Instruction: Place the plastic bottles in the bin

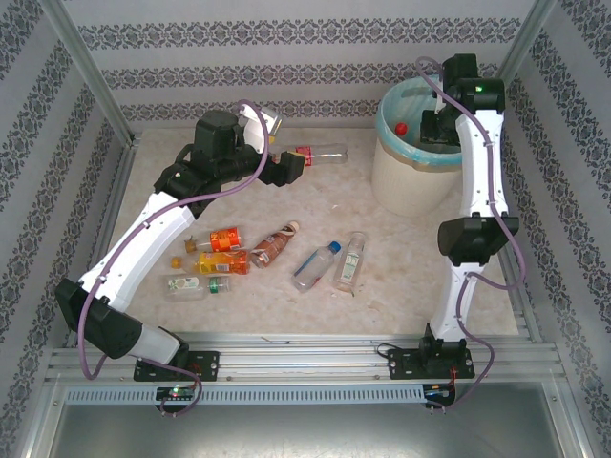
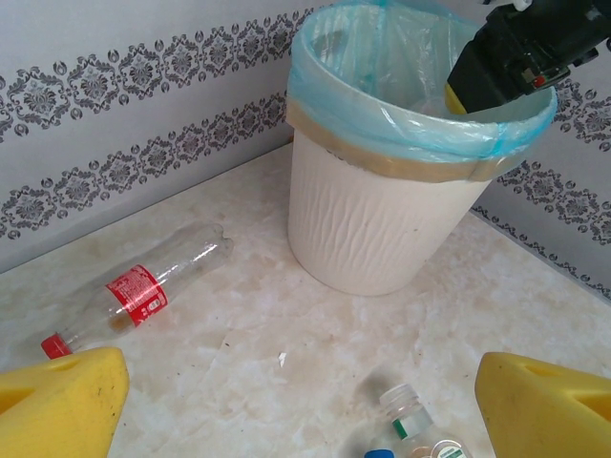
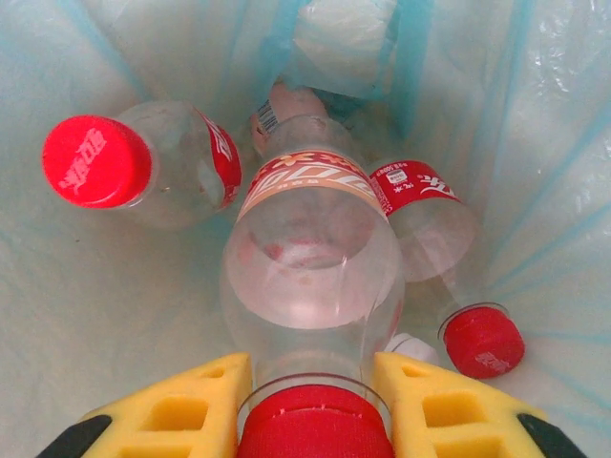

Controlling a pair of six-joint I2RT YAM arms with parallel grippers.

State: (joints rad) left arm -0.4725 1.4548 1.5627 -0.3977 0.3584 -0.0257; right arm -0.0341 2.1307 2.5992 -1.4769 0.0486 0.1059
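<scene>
While the right gripper hangs inside the bin, its jaws grip a red-capped bottle by the neck. The left gripper, jaws wide open, faces a red-labelled bottle lying on the bench near the bin. On withdrawal, the right arm may snag the blue liner and tip the bin.
</scene>
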